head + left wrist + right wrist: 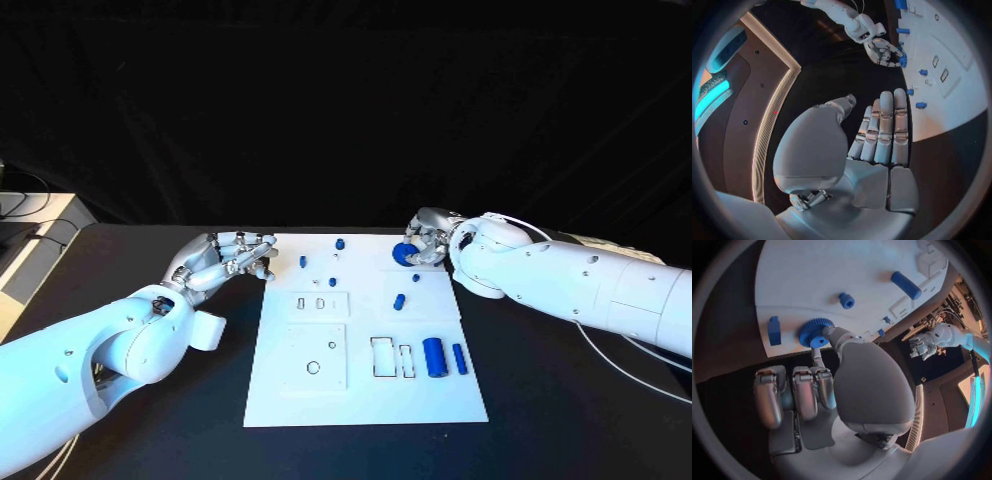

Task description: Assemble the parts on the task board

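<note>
From the head view we see the flat white rectangular task board (365, 340) lying in the middle of the black worktop (548, 420). Our right hand (428, 243) sits at the board's far right corner, closed about a round blue toothed gear (408, 254). Our left hand (231, 257) hovers just off the board's far left edge with its fingers curled in and nothing in them. Two blue cylindrical pegs (446, 356) lie near the board's right edge, and other small blue parts stand further up. To seat the gear well, we judge we should keep it level and lower it squarely, without dragging it across the neighbouring pieces. From here the hand covers much of the gear, so we cannot tell whether it is already on a post.

In the left wrist view, the left hand (879, 132) shows its fingers (886, 125) straight and side by side beside the board's edge (942, 115), holding nothing; they look straighter here than from the head.

In the right wrist view, the thumb of the right hand (836, 385) presses the gear's (816, 332) rim; the gear lies on the board (817, 275) by its corner, near a small blue upright block (774, 330) and a short blue stud (846, 300). One other finger reaches the gear opposite the thumb; the rest are folded well short of it, so how firm the hold is we cannot make out.
</note>
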`<control>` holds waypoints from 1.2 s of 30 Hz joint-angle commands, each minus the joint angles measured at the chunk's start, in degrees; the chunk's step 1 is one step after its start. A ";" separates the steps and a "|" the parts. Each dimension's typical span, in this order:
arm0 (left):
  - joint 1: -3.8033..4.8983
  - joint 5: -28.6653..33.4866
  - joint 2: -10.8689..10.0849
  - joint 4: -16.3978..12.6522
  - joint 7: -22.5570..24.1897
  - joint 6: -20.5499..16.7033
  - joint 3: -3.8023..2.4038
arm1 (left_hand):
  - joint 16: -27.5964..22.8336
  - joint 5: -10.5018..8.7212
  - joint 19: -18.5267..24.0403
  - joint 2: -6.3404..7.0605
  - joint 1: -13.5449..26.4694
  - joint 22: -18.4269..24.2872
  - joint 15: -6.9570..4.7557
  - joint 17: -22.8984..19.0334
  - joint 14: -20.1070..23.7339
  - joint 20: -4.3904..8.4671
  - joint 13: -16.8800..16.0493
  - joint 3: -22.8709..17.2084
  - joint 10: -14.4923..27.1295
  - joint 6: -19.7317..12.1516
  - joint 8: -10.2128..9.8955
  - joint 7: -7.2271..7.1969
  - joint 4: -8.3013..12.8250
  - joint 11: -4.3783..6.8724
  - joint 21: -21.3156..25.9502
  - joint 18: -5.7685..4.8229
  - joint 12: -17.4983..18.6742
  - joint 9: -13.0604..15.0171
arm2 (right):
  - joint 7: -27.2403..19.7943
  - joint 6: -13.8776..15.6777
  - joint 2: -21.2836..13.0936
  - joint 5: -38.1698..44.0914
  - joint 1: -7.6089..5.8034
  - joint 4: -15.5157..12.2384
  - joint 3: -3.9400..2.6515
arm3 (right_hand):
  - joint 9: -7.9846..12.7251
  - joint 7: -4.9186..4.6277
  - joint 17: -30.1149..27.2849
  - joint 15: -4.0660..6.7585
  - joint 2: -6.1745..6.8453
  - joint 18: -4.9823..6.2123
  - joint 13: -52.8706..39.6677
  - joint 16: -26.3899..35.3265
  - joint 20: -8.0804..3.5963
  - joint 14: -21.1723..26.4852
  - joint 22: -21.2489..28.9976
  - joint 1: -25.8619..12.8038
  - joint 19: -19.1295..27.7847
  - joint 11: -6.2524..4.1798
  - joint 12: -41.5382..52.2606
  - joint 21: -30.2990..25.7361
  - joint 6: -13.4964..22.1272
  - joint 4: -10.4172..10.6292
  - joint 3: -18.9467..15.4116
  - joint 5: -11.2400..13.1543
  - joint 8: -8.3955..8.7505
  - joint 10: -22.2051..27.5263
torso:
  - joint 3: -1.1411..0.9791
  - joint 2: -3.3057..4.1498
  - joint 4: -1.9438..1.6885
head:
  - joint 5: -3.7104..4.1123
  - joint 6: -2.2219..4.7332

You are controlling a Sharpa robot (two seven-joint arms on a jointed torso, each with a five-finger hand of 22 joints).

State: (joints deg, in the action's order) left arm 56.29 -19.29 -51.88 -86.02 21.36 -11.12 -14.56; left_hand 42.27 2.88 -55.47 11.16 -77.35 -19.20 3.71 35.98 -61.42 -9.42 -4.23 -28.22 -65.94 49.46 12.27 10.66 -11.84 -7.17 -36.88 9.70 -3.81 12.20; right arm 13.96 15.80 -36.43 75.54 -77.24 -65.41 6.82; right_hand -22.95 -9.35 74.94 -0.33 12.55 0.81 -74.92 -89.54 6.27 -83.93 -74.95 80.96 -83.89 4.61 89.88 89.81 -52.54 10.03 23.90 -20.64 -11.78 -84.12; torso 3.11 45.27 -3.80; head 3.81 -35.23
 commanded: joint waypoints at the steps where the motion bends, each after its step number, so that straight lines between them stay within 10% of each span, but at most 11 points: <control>1: -0.01 0.09 0.08 -0.08 0.54 0.33 -0.05 | 0.37 0.18 0.49 -0.31 0.35 -0.07 -0.22 0.05 0.30 0.12 -0.02 -0.15 0.14 -0.13 -0.20 0.13 0.27 -0.06 -0.35 0.66 -0.06 0.06 | -0.91 2.60 -0.05 2.35 -0.08 -1.46 -0.05 | -0.20 0.10 13.97 -0.11 -0.27 -0.81 -15.08 -0.23 0.19 -5.82 -15.05 -0.75 -6.11 -0.06 0.12 0.19 -0.49 -0.02 0.43 0.05 -0.24 -5.88 | 0.05 -0.01 -0.08 | -0.04 0.13; 16: -0.01 0.21 0.03 -0.23 0.49 0.32 -0.05 | 0.39 0.18 0.53 -0.36 0.35 -0.11 -0.21 0.05 0.31 0.11 -0.01 -0.18 0.19 -0.11 -0.19 0.15 0.29 -0.08 -0.41 0.65 -0.03 0.08 | 0.11 7.81 2.30 12.18 -1.03 -9.37 -0.42 | -0.13 0.23 14.05 0.03 0.49 -0.81 -15.08 -0.25 0.06 -5.84 -15.05 -1.39 -6.11 -0.20 0.12 0.19 -0.63 -0.04 0.74 0.54 -0.24 -5.88 | 0.11 0.06 -0.09 | -0.27 0.34; 36: 0.00 0.31 -0.04 -0.55 0.33 0.42 -0.05 | 0.39 0.18 0.53 -0.36 0.35 -0.11 -0.21 0.05 0.31 0.11 -0.01 -0.18 0.19 -0.11 -0.19 0.15 0.29 -0.08 -0.41 0.65 -0.03 0.08 | 2.75 11.17 10.51 22.81 2.08 -4.52 -0.25 | 0.06 0.19 13.91 0.06 0.93 -0.81 -15.08 -0.21 0.00 -5.81 -15.05 -1.82 -6.11 -0.18 0.12 0.19 -0.34 -0.08 1.08 1.63 0.03 -5.88 | 0.07 0.35 -0.40 | -0.78 0.32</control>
State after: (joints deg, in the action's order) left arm 56.28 -19.22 -51.95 -86.39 21.31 -11.12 -14.56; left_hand 42.27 2.88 -55.26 11.16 -77.35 -19.24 3.71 35.97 -61.42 -9.21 -4.22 -28.22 -65.93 49.46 12.27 10.66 -11.85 -7.17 -37.10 9.71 -3.81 12.18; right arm 15.75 25.68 -26.06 94.53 -75.18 -70.08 6.59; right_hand -22.83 -9.08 74.92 -0.33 13.37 0.81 -74.94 -89.53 6.27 -83.94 -74.93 79.52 -83.89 4.60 89.88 89.81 -52.88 9.94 24.65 -19.19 -11.71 -84.12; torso 3.19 45.55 -4.02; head 3.01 -34.90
